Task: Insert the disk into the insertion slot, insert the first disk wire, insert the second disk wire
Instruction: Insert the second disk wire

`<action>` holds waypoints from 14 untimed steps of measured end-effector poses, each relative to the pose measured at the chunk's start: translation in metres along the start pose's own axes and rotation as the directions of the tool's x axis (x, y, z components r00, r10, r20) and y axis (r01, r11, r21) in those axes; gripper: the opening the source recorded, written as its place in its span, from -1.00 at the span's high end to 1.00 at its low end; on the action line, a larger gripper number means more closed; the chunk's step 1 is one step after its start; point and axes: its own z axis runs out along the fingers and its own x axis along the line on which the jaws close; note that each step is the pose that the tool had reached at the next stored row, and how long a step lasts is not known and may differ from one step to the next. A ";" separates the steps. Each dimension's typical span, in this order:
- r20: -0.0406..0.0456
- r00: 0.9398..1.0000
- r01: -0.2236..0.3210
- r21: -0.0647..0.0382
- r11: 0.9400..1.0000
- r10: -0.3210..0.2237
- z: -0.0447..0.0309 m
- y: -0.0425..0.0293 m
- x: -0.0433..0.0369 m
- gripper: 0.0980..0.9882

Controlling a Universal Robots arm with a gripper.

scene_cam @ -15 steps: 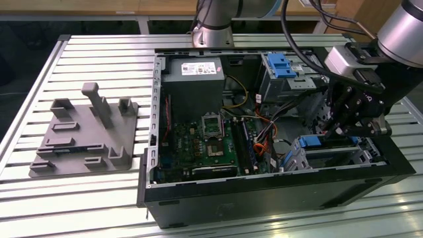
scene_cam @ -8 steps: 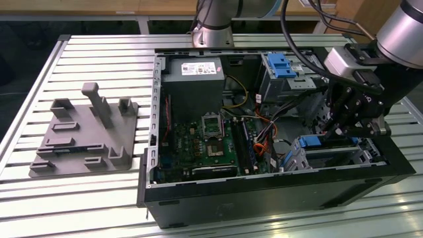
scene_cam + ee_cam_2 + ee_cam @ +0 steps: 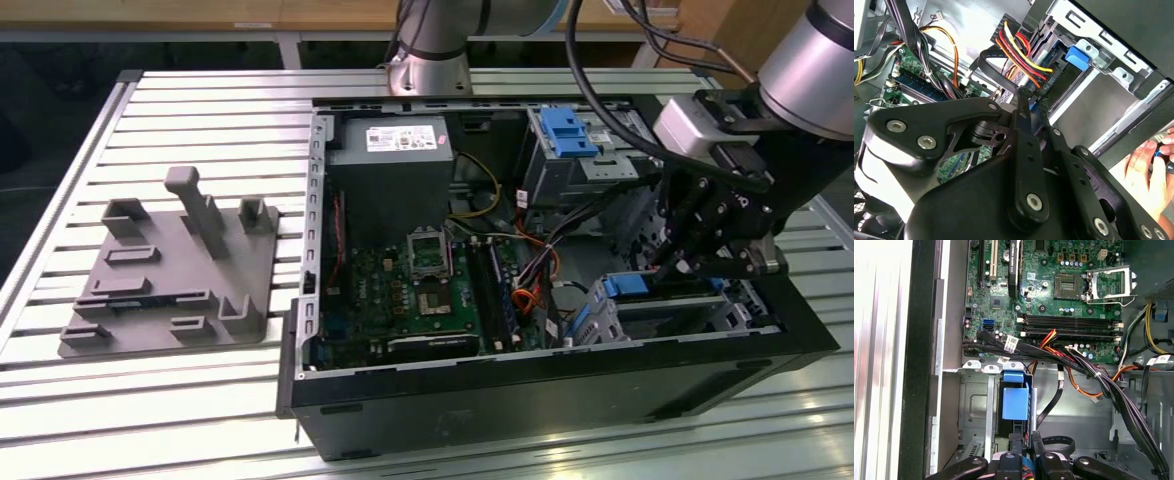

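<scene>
Landmark: the case (image 3: 534, 390), black, open-topped, on a slatted desk (image 3: 200, 110).

1. Slot (image 3: 595, 320): low perforated metal cage at the case's near corner, on the exterior view's right.
2. Disk (image 3: 1015, 401): seated in the slot, its blue carrier end facing the case's interior. Its metal body is mostly hidden by the cage.
3. Claw (image 3: 683, 268): black, reaching down into the case just above the slot. In both wrist views the jaws stand narrow, drawn close on a black plug (image 3: 1045, 80) at the disk's end. Whether the plug is fully home cannot be told.
4. Wires (image 3: 1021, 47): red, yellow and orange, running from the plug towards the case's middle.
5. Hand (image 3: 1148, 167): a person's, outside the case wall beside the slot, in the second wrist view.
6. Board (image 3: 414, 290): green, on the case floor, inward from the slot.
7. Fixture (image 3: 174, 270): grey, with upright posts, on the desk outside the case, at the exterior view's left.
8. Tall cage (image 3: 577, 140): grey with a blue latch, at the case's far side.
9. Power unit (image 3: 394, 150): grey box, far corner of the case, beside the tall cage.
10. Arm base (image 3: 430, 60): on the desk beyond the case.
</scene>
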 end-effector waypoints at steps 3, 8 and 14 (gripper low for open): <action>0.000 1.000 0.000 0.000 1.000 0.000 0.0005 0.0000 0.0000 0.78; -0.001 1.000 0.001 0.000 1.000 -0.001 0.0016 -0.0001 0.0000 0.78; -0.002 1.000 0.005 0.000 1.000 -0.005 0.0023 -0.0006 0.0000 0.78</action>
